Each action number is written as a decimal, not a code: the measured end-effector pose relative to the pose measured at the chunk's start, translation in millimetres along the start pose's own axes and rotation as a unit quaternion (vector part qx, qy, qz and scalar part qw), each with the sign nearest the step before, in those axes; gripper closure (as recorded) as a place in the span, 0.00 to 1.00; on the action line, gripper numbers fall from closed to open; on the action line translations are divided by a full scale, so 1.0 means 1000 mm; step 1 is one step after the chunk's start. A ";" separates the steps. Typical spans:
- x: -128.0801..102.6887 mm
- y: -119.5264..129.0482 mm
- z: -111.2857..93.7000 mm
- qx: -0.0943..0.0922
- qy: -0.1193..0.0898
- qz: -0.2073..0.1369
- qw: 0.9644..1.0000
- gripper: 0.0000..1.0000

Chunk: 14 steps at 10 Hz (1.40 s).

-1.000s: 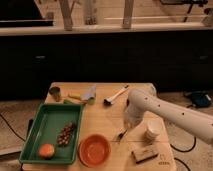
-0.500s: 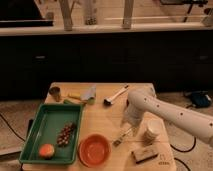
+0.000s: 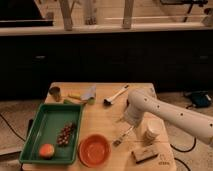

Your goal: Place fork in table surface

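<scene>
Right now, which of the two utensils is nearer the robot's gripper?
The small grey fork, right at the gripper, next to the bowl. The other, a white-handled utensil, lies farther back on the table.

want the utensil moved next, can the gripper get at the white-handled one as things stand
Probably yes. The gripper is low at the fork, and the white-handled utensil lies uncovered just beyond it on the table surface.

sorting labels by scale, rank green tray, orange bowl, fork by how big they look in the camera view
1. green tray
2. orange bowl
3. fork, smallest by far
The gripper sits at the fork's upper end, over the table surface.
</scene>
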 end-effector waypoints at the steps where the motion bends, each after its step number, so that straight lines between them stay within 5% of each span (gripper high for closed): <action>1: 0.000 -0.001 -0.001 0.005 -0.001 -0.001 1.000 0.20; 14: 0.000 -0.002 -0.002 0.015 -0.006 -0.008 1.000 0.20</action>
